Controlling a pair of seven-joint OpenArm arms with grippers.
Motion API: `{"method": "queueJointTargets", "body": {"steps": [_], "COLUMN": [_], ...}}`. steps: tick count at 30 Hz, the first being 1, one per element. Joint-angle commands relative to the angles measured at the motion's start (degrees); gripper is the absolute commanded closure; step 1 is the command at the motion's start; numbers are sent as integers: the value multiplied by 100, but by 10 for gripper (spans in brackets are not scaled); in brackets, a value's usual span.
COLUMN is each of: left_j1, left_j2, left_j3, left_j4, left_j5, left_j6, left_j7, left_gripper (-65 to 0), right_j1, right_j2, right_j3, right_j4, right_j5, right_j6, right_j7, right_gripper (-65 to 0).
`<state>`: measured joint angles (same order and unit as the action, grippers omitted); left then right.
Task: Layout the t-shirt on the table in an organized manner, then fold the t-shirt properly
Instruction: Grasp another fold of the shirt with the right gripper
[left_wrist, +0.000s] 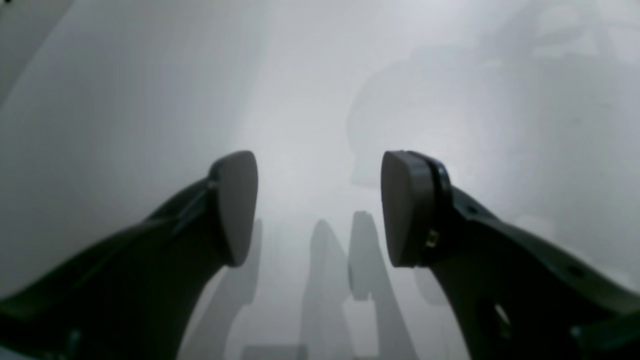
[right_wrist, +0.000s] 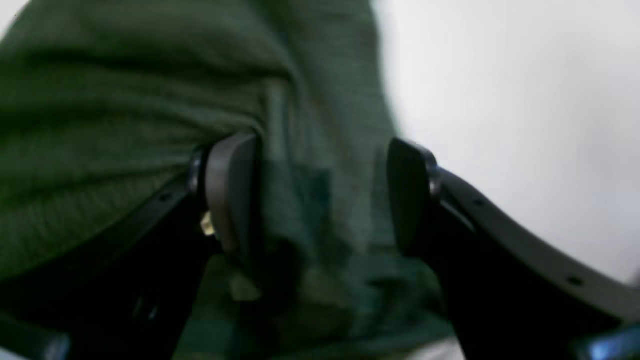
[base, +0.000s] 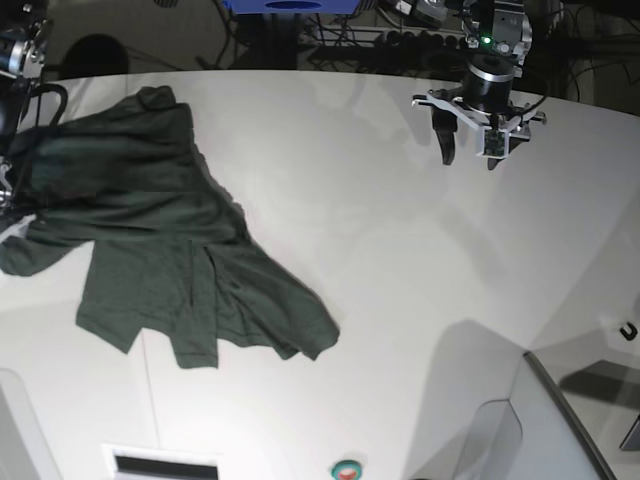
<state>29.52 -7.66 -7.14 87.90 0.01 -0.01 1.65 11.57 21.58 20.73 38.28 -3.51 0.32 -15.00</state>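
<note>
T-shirt (base: 170, 260): dark green, found crumpled on the tabletop (base: 400, 260), toward the right arm's side. It is bunched and overlapped in several layers, with one lobe trailing toward the middle of the tabletop and another spread toward the near edge. It is not yet laid flat; the layout step is judged barely begun.

Right hand (right_wrist: 320, 195): seen in its wrist view, and partly made out at the edge of the base view. The jaws are spread, with folded green cloth lying between and beneath the pads. One pad (right_wrist: 232, 185) appears to touch the fabric; the other is apart from it. Nothing is pinched. The placement is judged to be a reach over a fold or hem, so that an edge can be taken and pulled out straight.

Left hand (base: 475, 135): held above bare tabletop at the far side, well apart from the shirt. The jaws are released and nothing lies between them; only blurred white surface and the hand's own shadows are shown in its wrist view. It is judged to be parked clear, awaiting a second corner to tension the cloth.
</note>
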Motion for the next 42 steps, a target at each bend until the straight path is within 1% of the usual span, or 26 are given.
{"method": "queueJointTargets", "body": {"steps": [1,5,7,9,11,14,15,18,19,20,23,25,28,30,31,34,37,41,42], "left_j1": [15,15,15,15,15,15,15,6,6,6,-2,-2,6,6,6,24,112,121,121], "left_j2": [-30,-30,-30,-30,-30,-30,-30,-30,-30,-30,-30,-30,-30,-30,-30,-30,-100,-100,-100], "left_j3": [-20,-20,-20,-20,-20,-20,-20,-20,-20,-20,-20,-20,-20,-20,-20,-20,-20,-20,-20], "left_j4": [76,76,76,76,76,76,76,76,76,76,76,76,76,85,85,67,76,76,76], "left_j5": [-5,-5,-5,-5,-5,-5,-5,-5,-5,-5,-5,-5,-5,-5,-5,-5,-5,-5,-5], "left_j6": [23,23,23,23,23,23,23,23,23,23,23,23,23,23,23,23,23,23,23], "left_j7": [-143,-143,-143,-143,-143,-143,-143,-143,-143,-143,-143,-143,-143,-143,-143,-143,-143,-143,-143], "left_gripper": [-364,-364,-364,-364,-364,-364,-364,-364,-364,-364,-364,-364,-364,-364,-364,-364,-364,-364,-364], "right_j1": [-1,16,-28,-344,-819,-1760,-1971,-2375,-2384,-2366,-2173,-2041,-1663,-1417,-1329,-1162,-1056,-1047,-1039], "right_j2": [202,343,334,264,17,-440,-589,-897,-932,-985,-1002,-994,-994,-1002,-1020,-1046,-1046,-1064,-1143], "right_j3": [24,24,24,24,-12,-47,-152,-583,-680,-829,-1321,-1796,-2394,-2675,-2781,-3220,-3686,-4073,-4108], "right_j4": [-88,-114,229,950,1961,3807,4246,5126,5249,5319,5504,5574,5363,5126,5082,5064,5055,5020,5003], "right_j5": [-120,-111,-111,-111,-111,-111,-111,-128,-128,-128,-128,-128,-128,-128,-128,-128,-120,-111,-111], "right_j6": [-168,-168,-168,-168,-142,-89,34,676,746,755,755,755,755,755,764,773,773,773,773], "right_j7": [-130,-7,-34,-130,-324,-728,-816,-992,-1036,-1132,-1519,-1739,-1792,-1818,-1915,-2381,-2609,-2627,-2627], "right_gripper": [-371,-371,-371,-371,-371,-371,-371,-371,-371,-371,-371,-374,-375,-377,-380,-432,-474,-476,-476]}}
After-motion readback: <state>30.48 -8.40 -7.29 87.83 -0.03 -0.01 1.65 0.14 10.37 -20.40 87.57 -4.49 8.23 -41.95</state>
